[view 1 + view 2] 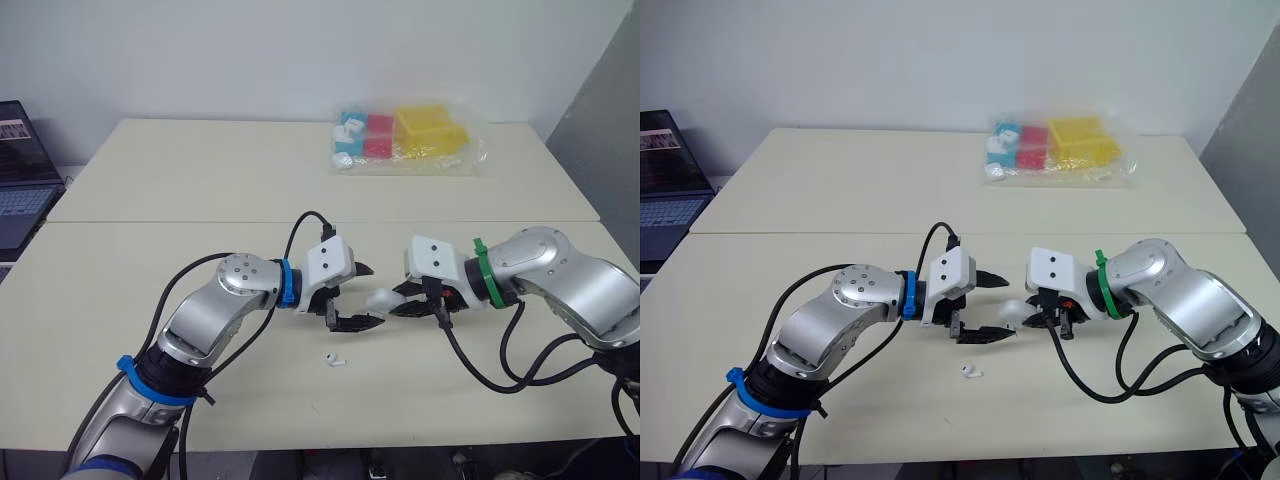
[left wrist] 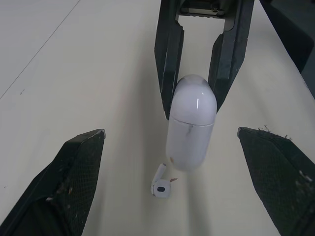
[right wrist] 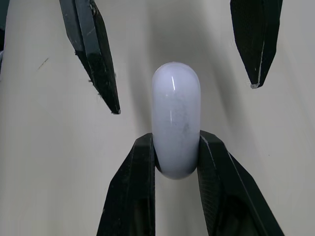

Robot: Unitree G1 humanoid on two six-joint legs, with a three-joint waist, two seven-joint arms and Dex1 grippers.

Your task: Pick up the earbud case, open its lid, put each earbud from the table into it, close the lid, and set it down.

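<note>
My right gripper (image 1: 398, 303) is shut on a white earbud case (image 1: 383, 299), held a little above the cream table (image 1: 200, 180) with its lid closed. The case (image 3: 175, 118) juts out past the right fingers (image 3: 133, 187). My left gripper (image 1: 367, 295) faces it, open, its two fingers spread above and below the case's free end without touching it. In the left wrist view the case (image 2: 190, 123) hangs between my open fingertips (image 2: 69, 177). One white earbud (image 1: 334, 360) lies on the table just in front of the left gripper; it shows below the case as earbud (image 2: 160, 183).
A clear plastic bag (image 1: 405, 135) of coloured blocks, yellow, red and blue, lies at the table's far side. A laptop (image 1: 22, 180) sits off the left edge. A seam (image 1: 150, 221) runs across the table behind the grippers.
</note>
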